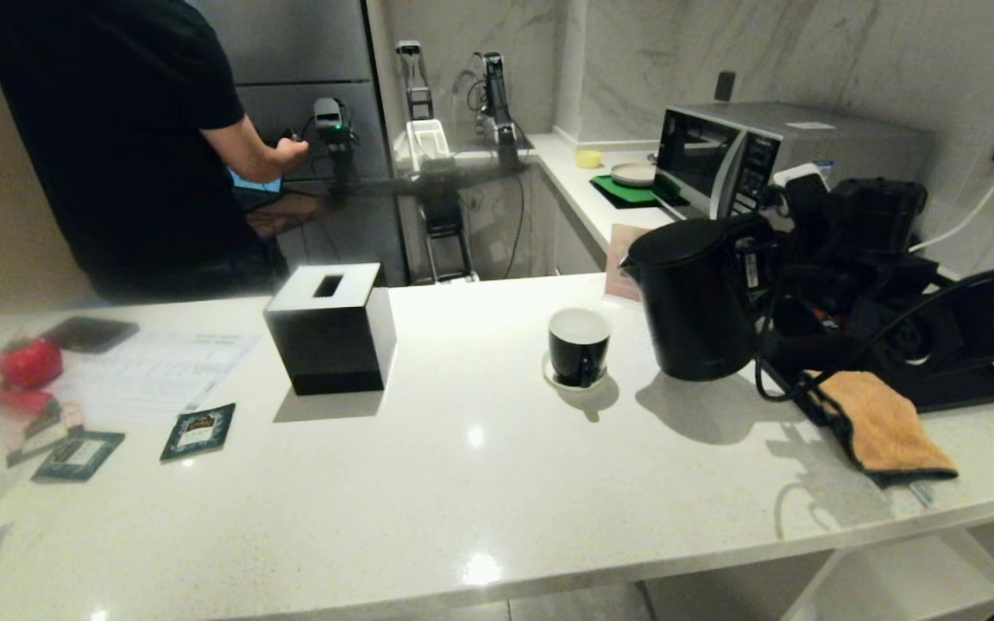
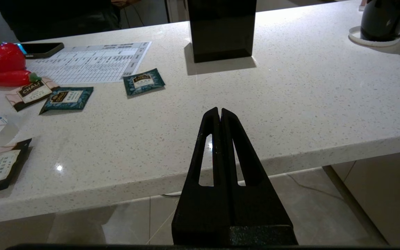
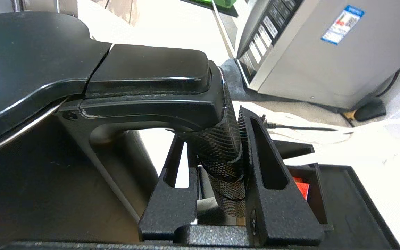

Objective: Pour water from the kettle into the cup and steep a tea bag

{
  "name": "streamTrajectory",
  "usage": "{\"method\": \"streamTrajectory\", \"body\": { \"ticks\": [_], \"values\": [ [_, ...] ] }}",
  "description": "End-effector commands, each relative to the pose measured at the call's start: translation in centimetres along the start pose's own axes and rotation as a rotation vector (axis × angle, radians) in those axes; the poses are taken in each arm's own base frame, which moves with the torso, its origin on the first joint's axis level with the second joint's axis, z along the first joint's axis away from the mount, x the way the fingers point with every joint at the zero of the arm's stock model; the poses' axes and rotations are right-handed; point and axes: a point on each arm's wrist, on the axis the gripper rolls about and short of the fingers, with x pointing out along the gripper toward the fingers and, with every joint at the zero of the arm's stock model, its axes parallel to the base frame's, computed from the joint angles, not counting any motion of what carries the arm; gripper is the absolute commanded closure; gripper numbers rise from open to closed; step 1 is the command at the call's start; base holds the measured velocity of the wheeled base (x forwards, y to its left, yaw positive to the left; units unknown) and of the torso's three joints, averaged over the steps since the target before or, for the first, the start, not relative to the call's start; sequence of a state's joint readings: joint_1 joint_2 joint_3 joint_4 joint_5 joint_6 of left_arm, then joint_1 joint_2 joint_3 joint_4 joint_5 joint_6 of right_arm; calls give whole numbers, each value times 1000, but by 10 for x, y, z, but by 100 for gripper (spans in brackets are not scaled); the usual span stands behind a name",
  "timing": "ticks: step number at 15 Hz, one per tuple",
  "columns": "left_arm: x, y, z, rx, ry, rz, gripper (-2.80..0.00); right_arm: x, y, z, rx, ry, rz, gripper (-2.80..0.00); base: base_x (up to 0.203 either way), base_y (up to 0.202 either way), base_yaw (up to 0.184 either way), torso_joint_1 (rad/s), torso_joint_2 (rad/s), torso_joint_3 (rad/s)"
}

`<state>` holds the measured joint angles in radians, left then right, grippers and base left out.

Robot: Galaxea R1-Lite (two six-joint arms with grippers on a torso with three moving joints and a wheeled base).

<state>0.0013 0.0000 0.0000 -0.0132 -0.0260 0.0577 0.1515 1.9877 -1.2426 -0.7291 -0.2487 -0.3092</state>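
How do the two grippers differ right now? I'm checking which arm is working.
The right gripper is shut on the kettle handle beside the cup; the left gripper is shut on nothing, off the counter edge. Both have black fingers.

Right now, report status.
Right end effector shut on kettle handle, kettle upright above counter. Left end effector shut, parked off counter edge. Cup on saucer beside kettle, nothing between.

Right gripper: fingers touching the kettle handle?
Touching. The right wrist view shows the right gripper with both fingers pressed against the textured handle of the kettle, no gap visible.
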Motion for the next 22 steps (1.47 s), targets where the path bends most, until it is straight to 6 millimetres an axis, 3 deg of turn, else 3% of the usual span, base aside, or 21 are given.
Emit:
{"method": "streamTrajectory", "body": {
  "ticks": [1,12,22],
  "values": [
    [0,0,0,1,1,0,0,1,2,2,-10,-10,1,0,0,0,0,0,0,0],
    [0,0,0,1,1,0,0,3,13,-1,-136,-9,24,0,0,0,0,0,0,0],
    [0,0,0,1,1,0,0,7,21,8,-192,-39,36,0,0,0,0,0,0,0]
  ]
}}
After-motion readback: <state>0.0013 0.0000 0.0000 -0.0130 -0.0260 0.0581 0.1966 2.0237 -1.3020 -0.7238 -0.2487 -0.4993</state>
